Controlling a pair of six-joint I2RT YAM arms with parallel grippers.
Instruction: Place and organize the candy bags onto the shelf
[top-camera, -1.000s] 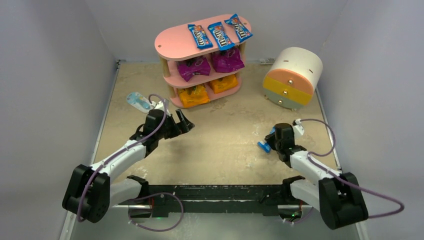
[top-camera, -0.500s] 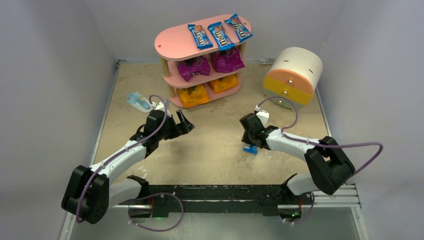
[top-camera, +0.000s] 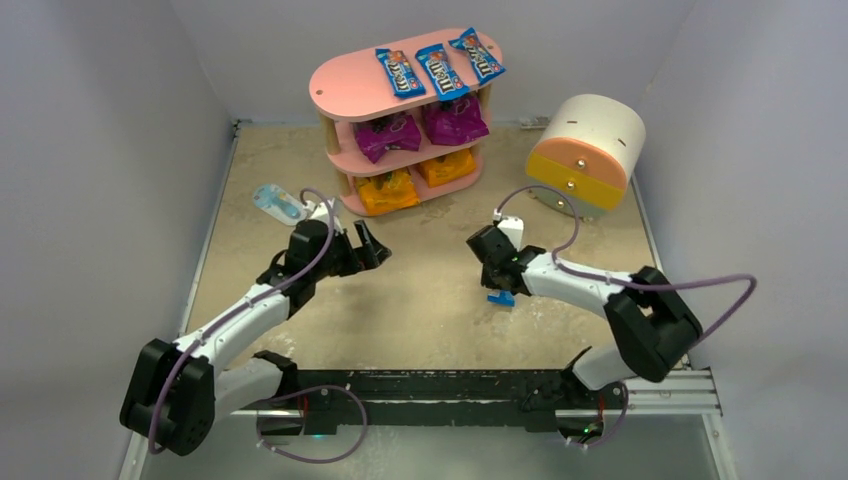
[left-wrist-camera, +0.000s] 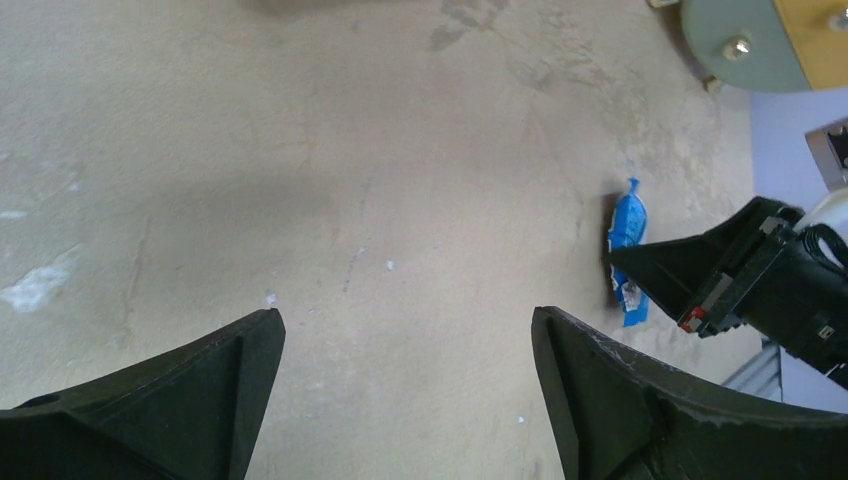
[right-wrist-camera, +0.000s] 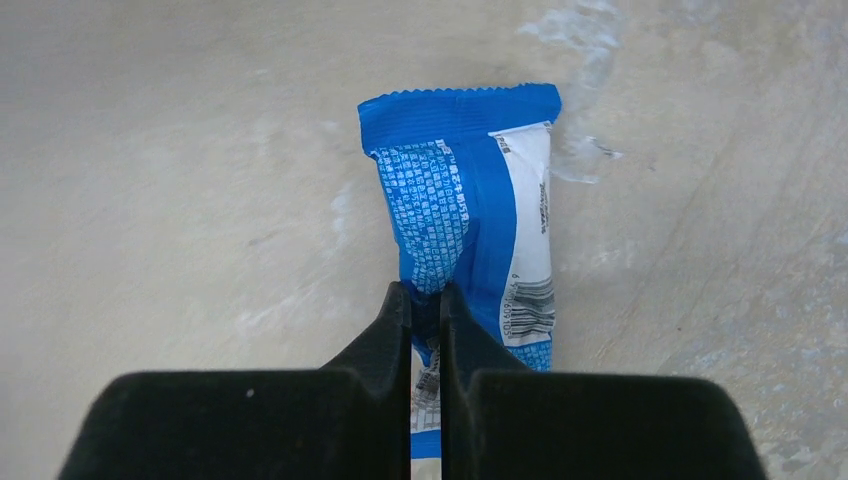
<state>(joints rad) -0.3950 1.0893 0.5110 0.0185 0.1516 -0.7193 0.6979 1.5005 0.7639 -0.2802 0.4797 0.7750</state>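
1. Right claw (right-wrist-camera: 420, 295), in its own wrist view, pinches the blue packet (right-wrist-camera: 470, 180) with jaws almost closed on a thin fold near its middle. Part of the packet juts out past the tips. Whether it is clear of the surface (right-wrist-camera: 150, 150) cannot be told. Your bite is small, so the glossy film may slide free on the lift, or the packet may dangle and swing.
2. Left claw (left-wrist-camera: 405, 325), in its wrist view, hangs wide and empty above bare surface, facing the packet. Bring it closer and the two arms may clash.
3. From the top camera, the shelf (top-camera: 350, 90) stands well apart at the far side. Three blue packets (top-camera: 437, 68) lie on its top board, purple bags (top-camera: 388, 135) on the middle and orange bags (top-camera: 388, 190) on the bottom. Free room shows on the top board's left part. A swinging packet could knock its neighbours off or catch the board's edge. The drawer unit (top-camera: 585, 150) sits near your right arm's likely path.
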